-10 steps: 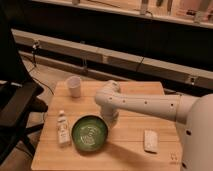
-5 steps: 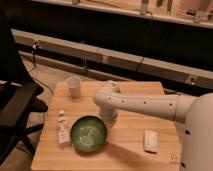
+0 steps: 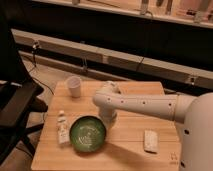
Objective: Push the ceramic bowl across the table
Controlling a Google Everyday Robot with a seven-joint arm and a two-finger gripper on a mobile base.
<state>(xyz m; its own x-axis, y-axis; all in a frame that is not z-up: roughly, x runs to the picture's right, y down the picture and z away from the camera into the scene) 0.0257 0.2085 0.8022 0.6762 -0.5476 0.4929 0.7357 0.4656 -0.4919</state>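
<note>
The green ceramic bowl [image 3: 87, 133] sits on the light wooden table [image 3: 125, 155], in its front left part. My white arm reaches in from the right across the table. My gripper [image 3: 109, 121] points down at the bowl's right rim, touching or almost touching it. The wrist hides the fingertips.
A small white cup [image 3: 74, 86] stands at the table's back left corner. A small white bottle [image 3: 62, 128] lies left of the bowl. A white flat object [image 3: 150, 140] lies at the front right. A dark office chair [image 3: 15, 107] stands left of the table.
The bowl has slid slightly to the left and forward with my gripper at its right rim. The other objects have not moved.
</note>
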